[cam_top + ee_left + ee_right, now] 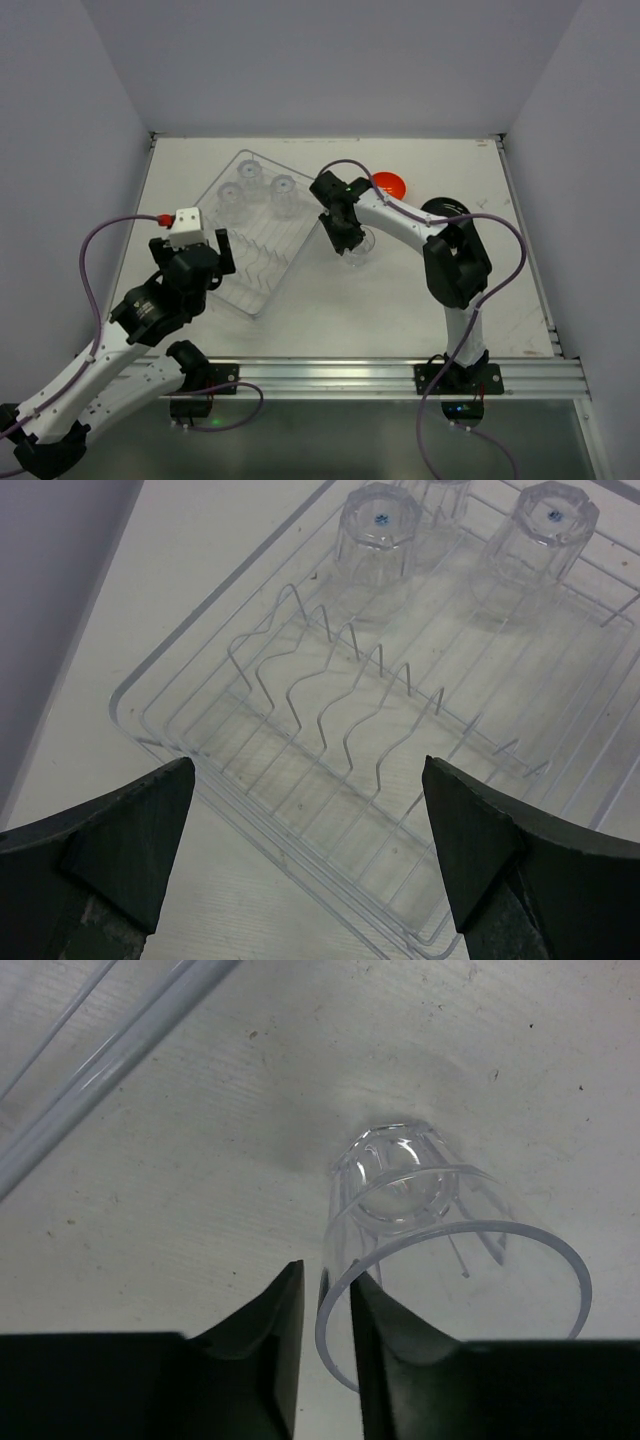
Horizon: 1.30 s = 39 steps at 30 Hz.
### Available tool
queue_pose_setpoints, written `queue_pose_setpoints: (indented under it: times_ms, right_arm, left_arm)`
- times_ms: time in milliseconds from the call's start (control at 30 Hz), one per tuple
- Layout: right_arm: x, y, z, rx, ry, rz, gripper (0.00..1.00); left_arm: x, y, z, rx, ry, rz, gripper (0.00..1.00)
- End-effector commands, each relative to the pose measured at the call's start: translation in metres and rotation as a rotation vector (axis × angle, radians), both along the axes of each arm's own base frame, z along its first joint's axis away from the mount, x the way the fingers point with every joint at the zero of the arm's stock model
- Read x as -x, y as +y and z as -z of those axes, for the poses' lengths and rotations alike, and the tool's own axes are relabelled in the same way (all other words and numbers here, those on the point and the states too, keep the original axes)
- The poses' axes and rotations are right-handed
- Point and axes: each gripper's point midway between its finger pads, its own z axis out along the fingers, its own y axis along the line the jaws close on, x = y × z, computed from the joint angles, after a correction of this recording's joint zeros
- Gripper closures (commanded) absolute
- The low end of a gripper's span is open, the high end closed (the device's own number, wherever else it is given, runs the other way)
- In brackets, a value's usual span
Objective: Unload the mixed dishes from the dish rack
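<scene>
Right wrist view: right claw (327, 1285) is straddling the rim of a clear glass (410, 1200) standing upright on the worktop (180, 1180) beside the dish rack (110, 1045), jaws narrowly parted. Best opening wider, then rising straight, to avoid tipping it. Left claw (310, 820) is hanging wide.

We show a white table (400, 310), matt and finely grained; the wrist views reveal small dark specks and faint scuffs on it. Pale grey-lilac panels enclose it on three sides: a back wall (320, 60), a left wall (60, 150) and a right wall (590, 150). A silvery slotted metal rail (330, 378) runs along the near edge, with a dark glossy surface (350, 440) below it.
</scene>
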Motion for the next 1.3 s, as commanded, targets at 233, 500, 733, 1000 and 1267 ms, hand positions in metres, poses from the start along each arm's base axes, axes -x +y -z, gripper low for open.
queue_pose_setpoints:
  times_ms: [233,500,733,1000,1267]
  right_arm:
    - [-0.001,0.005,-0.075,-0.132,-0.145,-0.029,0.5]
    - [0.022,-0.019,-0.146,-0.298,-0.349,0.006,0.17]
    - [0.05,-0.021,-0.187,-0.646,-0.635,-0.054,0.01]
    - [0.048,-0.041,-0.181,-0.651,-0.747,0.011,0.01]
    - [0.046,-0.037,-0.169,-0.638,-0.713,0.017,0.01]
  left_arm:
    - [-0.015,-0.029,-0.002,0.057,0.01,0.073,0.0]
    - [-0.064,-0.022,-0.004,0.032,0.09,-0.072,0.0]
    - [-0.157,-0.016,0.003,0.135,0.212,-0.016,0.0]
    - [-0.22,-0.016,0.04,0.136,0.374,-0.109,0.0]
    - [-0.233,-0.024,0.078,0.164,0.429,-0.122,0.0]
